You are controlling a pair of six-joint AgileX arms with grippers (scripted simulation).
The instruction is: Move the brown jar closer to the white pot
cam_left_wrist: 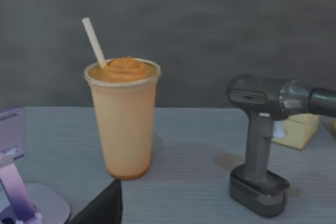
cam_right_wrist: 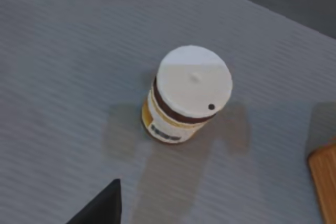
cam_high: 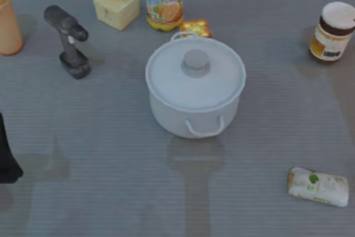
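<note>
— Top view first: white pot at mid-worktop, lid on, upright. Brown jar upright too, well apart from it, far back by the right edge. Nothing between them but bare worktop.

— Step in hand?

— By the look of it, the approach. Jar untouched, not yet gripped. Right wrist view looking down on the white lid, so right arm probably poised above it.

— Next move?

— Likely a descent over the jar, a close around the body below the lid, then a carry leftward and forward to set down just beside the pot, clear of the loop handle.

— Right tool: apart or together?

— Cannot tell; only a dark sliver at the wrist view's edge. Holding nothing, touching nothing.

— Left tool?

— Parked at the left edge, near the orange drink cup and grey drill. Fingers: cannot tell either.
</note>
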